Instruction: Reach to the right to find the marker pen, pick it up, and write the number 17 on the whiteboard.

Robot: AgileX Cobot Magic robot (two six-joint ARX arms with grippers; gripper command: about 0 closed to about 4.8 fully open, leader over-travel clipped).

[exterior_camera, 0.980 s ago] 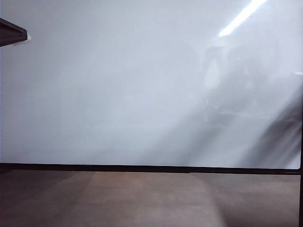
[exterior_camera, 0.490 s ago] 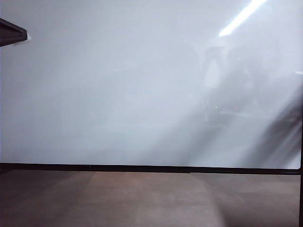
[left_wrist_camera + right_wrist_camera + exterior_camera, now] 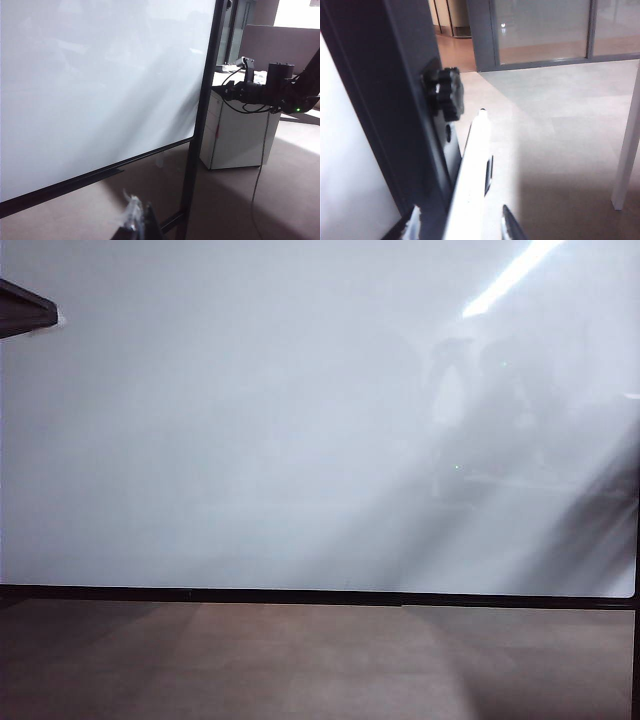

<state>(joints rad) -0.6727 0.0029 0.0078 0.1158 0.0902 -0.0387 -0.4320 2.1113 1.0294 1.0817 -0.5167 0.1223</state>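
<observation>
The large glossy white whiteboard [image 3: 250, 420] with its thin black frame edge fills most of the exterior view, its smooth face carrying soft grey reflections and a bright light streak at the upper right. Below it shows the matte brownish-grey floor.

The right gripper [image 3: 462, 222] sits beside the board's dark metal post [image 3: 390, 100], past the whiteboard's right edge, next to a knurled black knob [image 3: 449, 92]. A slim white cylindrical marker pen [image 3: 472, 165] lies between its 2 fingertips [image 3: 509, 226], tip pointing away; the jaws stand slightly apart around the barrel, and whether they pinch it I cannot tell.

The left gripper [image 3: 136, 220] is at the exterior view's upper left edge; only its tips show, so its opening cannot be judged. Beyond the post stands a white boxy cabinet [image 3: 235, 135].
</observation>
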